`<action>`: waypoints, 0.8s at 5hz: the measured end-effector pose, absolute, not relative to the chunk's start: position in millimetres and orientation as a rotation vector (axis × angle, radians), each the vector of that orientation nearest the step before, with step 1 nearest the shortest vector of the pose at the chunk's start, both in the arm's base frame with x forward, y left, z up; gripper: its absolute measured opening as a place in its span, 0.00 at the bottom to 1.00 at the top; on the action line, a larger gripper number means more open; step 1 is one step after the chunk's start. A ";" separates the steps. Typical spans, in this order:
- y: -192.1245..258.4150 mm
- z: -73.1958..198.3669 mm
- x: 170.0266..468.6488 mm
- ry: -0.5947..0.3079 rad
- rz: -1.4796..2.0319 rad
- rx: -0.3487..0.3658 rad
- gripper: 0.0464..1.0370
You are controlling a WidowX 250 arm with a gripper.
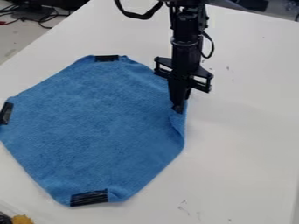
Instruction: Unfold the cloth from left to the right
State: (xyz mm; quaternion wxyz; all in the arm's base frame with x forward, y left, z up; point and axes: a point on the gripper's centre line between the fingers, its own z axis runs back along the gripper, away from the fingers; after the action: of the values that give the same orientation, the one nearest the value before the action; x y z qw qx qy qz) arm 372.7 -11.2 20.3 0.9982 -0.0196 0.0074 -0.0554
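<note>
On the white table [245, 131], toward its left edge, the blue cloth [93, 127] lies mostly flat, with its corners turned in so that the outline is roughly eight-sided. I have the gripper [178, 108] positioned at the cloth's right-hand side, pointing down, with the arm [187, 41] entering from the far edge of the table. Claw state: closed to a narrow setting, its tips together on the material at the right corner of the cloth. A small flap [177, 121] is folded over there, and it runs from the tips toward the near side along the cloth's right border.

Three black strips mark the other corners: the far strip [106, 58], the left strip [6, 113] and the near strip [88, 197]. The near strip is creased. Beyond the table's far left edge, I see cables [43, 17]. At the near left, a yellow item [22, 219] sits beside a dark object [5, 218].
</note>
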 end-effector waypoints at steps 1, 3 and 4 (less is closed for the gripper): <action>-15.2 13.9 378.5 0.007 -0.112 -0.045 0.02; -20.0 9.7 377.2 -0.009 -0.059 -0.035 0.42; -25.9 9.4 373.2 0.013 -0.049 -0.022 0.73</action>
State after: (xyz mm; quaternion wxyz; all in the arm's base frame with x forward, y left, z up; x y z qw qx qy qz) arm 373.2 -25.9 9.4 0.9996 -0.0108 0.0064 -0.0244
